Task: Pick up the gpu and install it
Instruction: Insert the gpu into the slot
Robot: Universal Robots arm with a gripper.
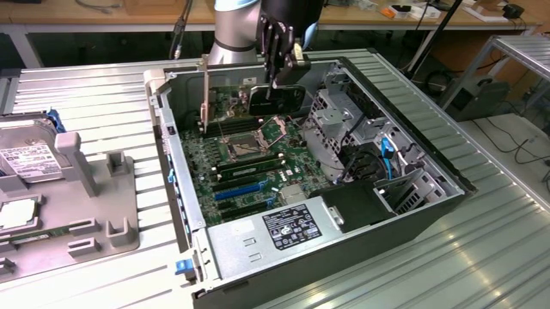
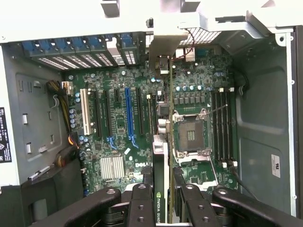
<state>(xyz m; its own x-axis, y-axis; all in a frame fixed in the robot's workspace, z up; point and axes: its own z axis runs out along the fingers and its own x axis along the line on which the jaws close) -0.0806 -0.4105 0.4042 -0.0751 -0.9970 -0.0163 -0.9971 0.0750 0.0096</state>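
My gripper (image 1: 281, 72) reaches down into the open computer case (image 1: 176, 187) and is shut on the gpu (image 1: 277, 100). The gpu is a flat black card held on edge, with its long pale bracket (image 1: 206, 96) toward the case's rear wall. In the wrist view the gpu (image 2: 161, 161) shows edge-on between my black fingers (image 2: 142, 205), and its bracket (image 2: 163, 45) sits near the rear slot openings. The card hangs over the green motherboard (image 2: 113, 142), in line with the black slots between the blue slot (image 2: 129, 113) and the CPU socket (image 2: 191, 135). Whether its lower edge touches a slot is hidden.
Memory sticks (image 2: 222, 123) stand beside the socket. A power supply (image 1: 284, 232) fills the case's near end, and a drive cage with cables (image 1: 352, 129) lies toward the exterior view's right. At the exterior view's left, a grey fixture (image 1: 94, 212) holds a silver hard drive (image 1: 26, 158).
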